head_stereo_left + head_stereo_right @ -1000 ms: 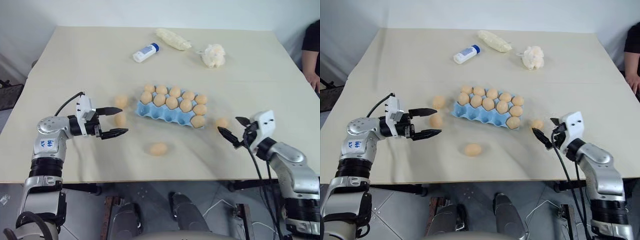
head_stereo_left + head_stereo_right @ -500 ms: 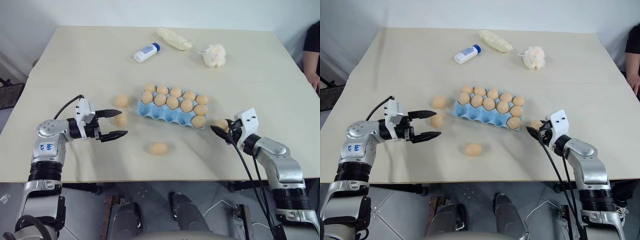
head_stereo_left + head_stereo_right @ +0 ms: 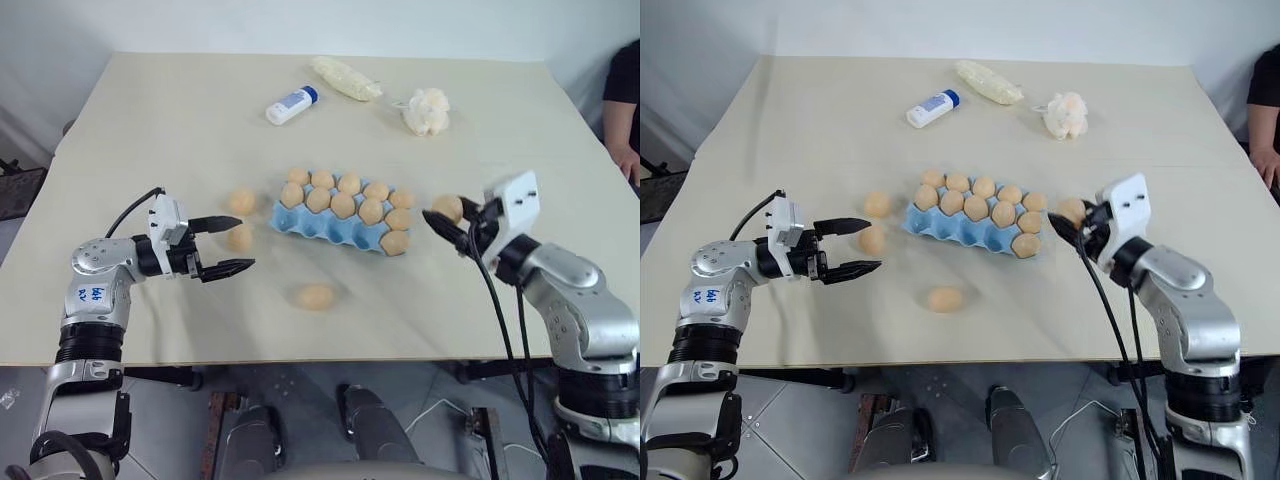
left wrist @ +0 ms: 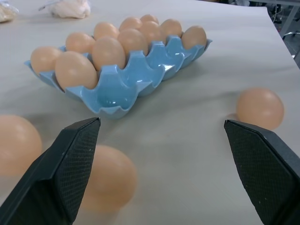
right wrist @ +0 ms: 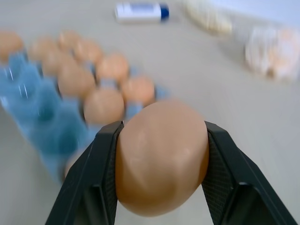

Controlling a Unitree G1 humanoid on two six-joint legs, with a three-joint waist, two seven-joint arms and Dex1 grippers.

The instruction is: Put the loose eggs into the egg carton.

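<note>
Near the middle of the pale, matte surface (image 3: 150,120) sits the egg carton (image 3: 330,226), a light blue moulded tray of glossy rounded cups; smooth tan eggs fill its two far rows and the right-hand cup of the near row, while the other near cups are bare. Just to its right, above the surface, the right claw (image 3: 447,218) is clenched on one egg (image 3: 447,208), its two black textured fingers pressing the oval shell from both sides, as the right wrist view shows close up. Three loose eggs lie on the surface: one (image 3: 241,201) near the carton's left end, a second (image 3: 240,238) just in front of that one, and a third (image 3: 315,296) alone in front of the carton. The left claw (image 3: 230,244) hovers left of the carton with its tapered fingers spread wide and nothing between them. At the far side lie a white bottle with a blue cap (image 3: 291,104), a lumpy cream bundle (image 3: 346,78) and a fluffy cream puff (image 3: 425,110).
</note>
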